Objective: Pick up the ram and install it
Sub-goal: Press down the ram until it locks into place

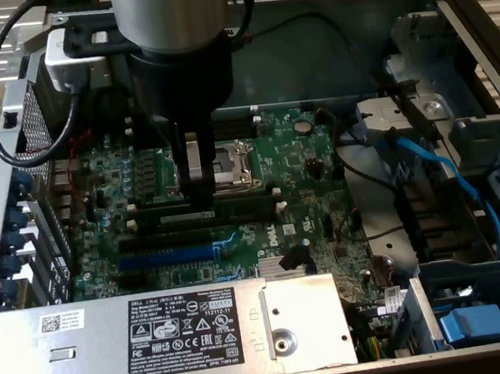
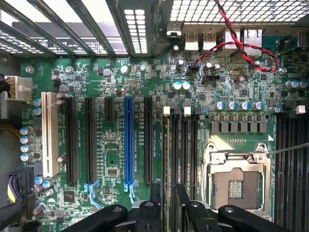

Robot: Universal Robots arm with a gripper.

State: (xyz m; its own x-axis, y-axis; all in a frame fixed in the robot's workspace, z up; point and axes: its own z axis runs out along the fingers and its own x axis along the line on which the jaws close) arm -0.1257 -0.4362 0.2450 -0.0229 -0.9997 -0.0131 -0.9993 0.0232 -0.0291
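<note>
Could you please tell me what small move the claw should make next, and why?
Probably a slight lift for a wider look, I would judge: the claw stands open, holding nothing, just above the black memory slots beside the CPU socket, and whether the ram already sits in one I cannot tell.

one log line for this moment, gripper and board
gripper: open, empty | position: over motherboard, beside cpu socket | ram: not held

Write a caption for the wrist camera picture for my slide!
Open black robot hand hovering over a green computer motherboard, near its long blue expansion slot and silver processor socket.
</note>
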